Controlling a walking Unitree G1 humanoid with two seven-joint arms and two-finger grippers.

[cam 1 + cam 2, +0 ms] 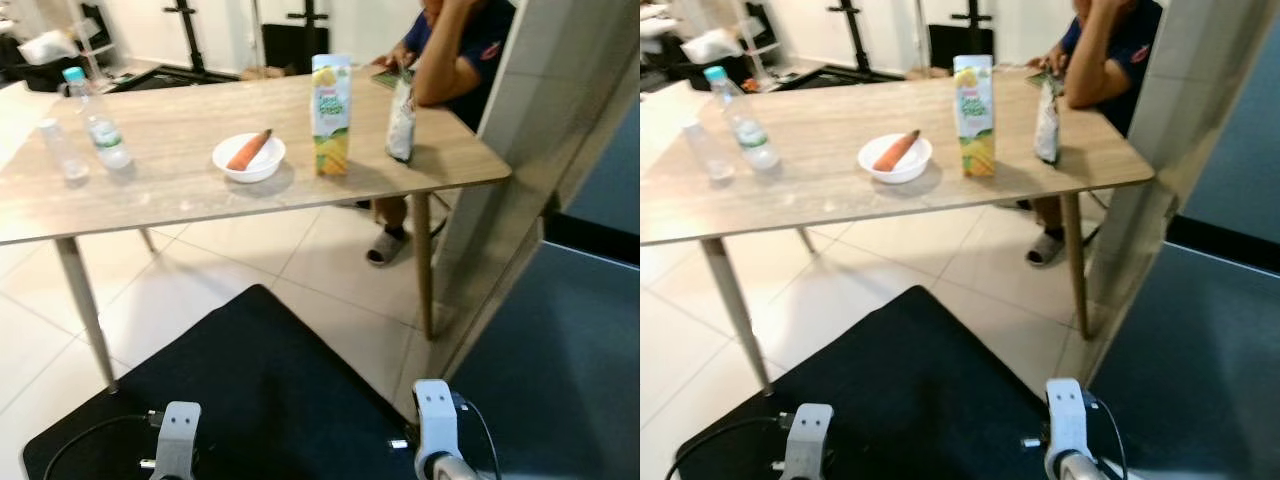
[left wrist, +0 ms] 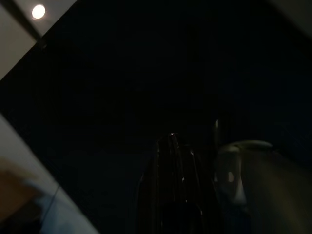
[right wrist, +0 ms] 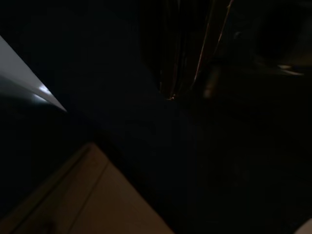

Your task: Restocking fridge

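Observation:
On the wooden table [image 1: 180,195] stand a juice carton [image 1: 331,113], a white bowl [image 1: 249,160] holding a carrot [image 1: 249,149], a silver snack bag [image 1: 401,120], a water bottle [image 1: 97,118] with a blue cap and a small clear bottle [image 1: 61,150]. The grey fridge [image 1: 560,340] rises at my right. Both arms hang idle low in front of me, the left arm [image 1: 178,440] and the right arm [image 1: 435,425], far from the table. The left gripper [image 2: 171,141] and right gripper [image 3: 170,92] appear dimly in their dark wrist views, above the black mat.
A person [image 1: 455,50] sits at the table's far right corner, a foot [image 1: 385,245] under it. A black mat [image 1: 250,400] covers the tiled floor before me. Table legs [image 1: 424,265] stand near the fridge side. Black stands [image 1: 190,30] line the back wall.

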